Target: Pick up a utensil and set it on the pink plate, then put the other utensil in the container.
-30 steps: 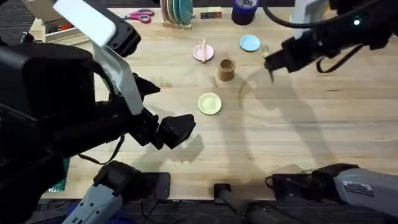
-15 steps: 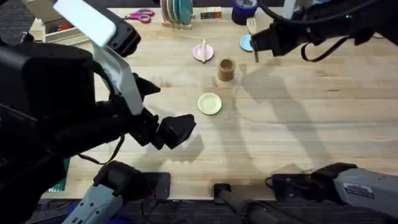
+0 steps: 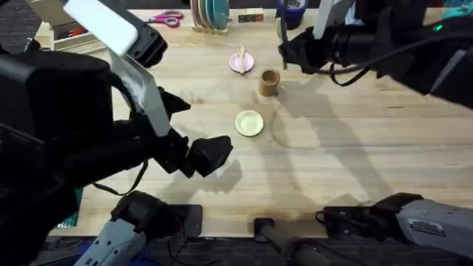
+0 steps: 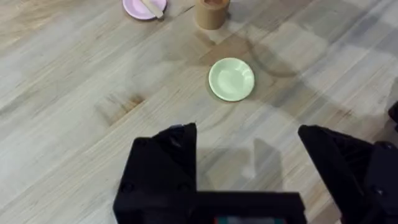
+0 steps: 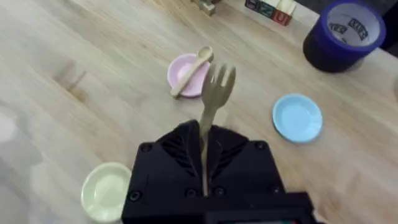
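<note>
Right wrist view: the right gripper (image 5: pixel 205 163) is holding the wooden fork (image 5: pixel 213 101) upright, its fingers pressed together on the handle and the short tines sticking up past them. Beyond the fork, the pink plate (image 5: pixel 185 74) is carrying the cream spoon (image 5: pixel 192 71), which is lying slantwise across it with its rounded end reaching over the rim. Next to the pink plate a light blue plate (image 5: pixel 297 117) is sitting on the worktop (image 5: pixel 74 50), and a dark blue tape roll (image 5: pixel 344 34) is standing beyond that. A pale yellow plate (image 5: pixel 107 190) is lying on the near side of the pink plate.

In the overhead view the right gripper (image 3: pixel 288 50) is hanging above the worktop just beside the brown cup (image 3: pixel 269 83), on the side away from the pink plate (image 3: pixel 241 62) (the cup is standing upright, close to the pink plate). The pale yellow plate (image 3: pixel 249 123) is lying near the cup, towards the arm bases.

The left gripper (image 4: pixel 249 149) is hanging above bare wood with its fingers spread wide and nothing between them, well apart from the pink plate (image 4: pixel 142 7).
</note>
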`<action>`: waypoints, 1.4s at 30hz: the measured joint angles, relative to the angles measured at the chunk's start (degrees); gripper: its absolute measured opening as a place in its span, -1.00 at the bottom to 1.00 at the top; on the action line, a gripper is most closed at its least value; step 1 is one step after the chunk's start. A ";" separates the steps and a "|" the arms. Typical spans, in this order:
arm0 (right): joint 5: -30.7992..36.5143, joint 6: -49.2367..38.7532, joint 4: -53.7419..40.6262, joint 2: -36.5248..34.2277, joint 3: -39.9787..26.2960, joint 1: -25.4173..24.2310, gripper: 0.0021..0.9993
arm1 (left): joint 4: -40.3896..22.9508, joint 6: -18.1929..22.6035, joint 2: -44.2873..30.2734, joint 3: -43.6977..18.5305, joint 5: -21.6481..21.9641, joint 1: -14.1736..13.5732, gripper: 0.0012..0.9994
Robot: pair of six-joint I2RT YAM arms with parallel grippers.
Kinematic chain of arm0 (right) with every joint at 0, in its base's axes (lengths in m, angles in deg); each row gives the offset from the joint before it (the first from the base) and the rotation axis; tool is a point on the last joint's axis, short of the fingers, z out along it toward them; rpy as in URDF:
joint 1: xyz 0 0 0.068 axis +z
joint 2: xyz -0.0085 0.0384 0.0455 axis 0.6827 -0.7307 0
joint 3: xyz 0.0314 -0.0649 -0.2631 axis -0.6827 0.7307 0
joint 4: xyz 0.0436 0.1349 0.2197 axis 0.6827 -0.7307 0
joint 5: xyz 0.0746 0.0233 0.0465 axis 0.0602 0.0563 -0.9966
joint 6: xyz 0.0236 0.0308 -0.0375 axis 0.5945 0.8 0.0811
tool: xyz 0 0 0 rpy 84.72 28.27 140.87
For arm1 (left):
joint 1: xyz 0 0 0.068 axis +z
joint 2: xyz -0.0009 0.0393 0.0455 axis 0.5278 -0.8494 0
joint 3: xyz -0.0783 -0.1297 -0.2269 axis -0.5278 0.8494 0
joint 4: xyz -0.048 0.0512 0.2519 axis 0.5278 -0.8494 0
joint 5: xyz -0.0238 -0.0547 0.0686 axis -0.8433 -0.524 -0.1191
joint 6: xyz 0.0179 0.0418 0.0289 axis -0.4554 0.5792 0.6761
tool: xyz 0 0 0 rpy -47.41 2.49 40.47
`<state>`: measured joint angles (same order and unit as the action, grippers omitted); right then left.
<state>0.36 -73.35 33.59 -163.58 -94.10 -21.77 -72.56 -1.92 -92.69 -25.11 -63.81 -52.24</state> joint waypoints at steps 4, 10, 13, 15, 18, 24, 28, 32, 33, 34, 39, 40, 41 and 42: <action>0.02 0.00 7.41 0.00 3.74 1.00 -0.94 | 0.00 0.00 0.00 0.00 0.00 0.00 0.99; 0.02 0.00 18.47 -0.02 10.66 2.73 -0.94 | 0.00 0.00 0.00 0.00 -0.02 0.00 0.99; 0.01 0.00 29.25 0.00 17.02 3.16 -0.94 | 0.00 0.00 -0.01 0.00 0.00 0.00 0.99; 0.04 -0.27 31.05 -0.35 18.69 3.16 -0.94 | 0.00 0.00 0.00 0.00 -0.02 0.00 0.99; 0.04 -1.05 34.39 -2.05 18.71 3.16 -0.94 | 0.00 0.00 0.00 0.00 -0.02 0.00 0.99; 0.04 -1.60 41.37 -6.72 18.71 3.16 -0.94 | 0.00 0.00 0.00 0.00 0.00 0.00 0.99; 0.09 -2.45 42.88 -9.46 18.71 3.14 -0.94 | 0.00 0.00 0.00 0.00 0.00 0.00 0.99; 1.69 -3.08 43.54 -11.88 18.71 3.19 -0.94 | 0.00 0.00 0.00 0.00 -0.01 0.00 0.99; 2.16 -3.12 43.53 -12.19 18.73 3.19 -0.94 | 0.00 0.00 -0.01 0.00 0.00 0.00 0.99; 2.58 -3.15 43.53 -12.39 18.73 3.19 -0.94 | 0.00 0.00 -0.02 0.00 0.00 0.00 0.99; 3.41 -3.32 42.69 -12.39 18.73 3.19 -0.94 | 0.00 0.00 0.00 0.00 0.00 0.00 0.99; 3.52 -3.32 42.18 -12.39 18.73 3.19 -0.94 | 0.00 0.00 0.00 0.00 0.00 0.00 0.99; 3.57 -3.32 41.38 -12.39 18.73 3.19 -0.94 | 0.00 0.00 0.00 0.00 0.00 0.00 0.99; 3.69 -3.32 40.63 -12.40 18.73 3.19 -0.94 | 0.00 0.00 0.00 0.00 0.00 0.00 0.99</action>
<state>4.05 -76.67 74.22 -175.98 -75.36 -18.59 -72.56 -1.92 -92.69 -25.11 -63.81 -52.24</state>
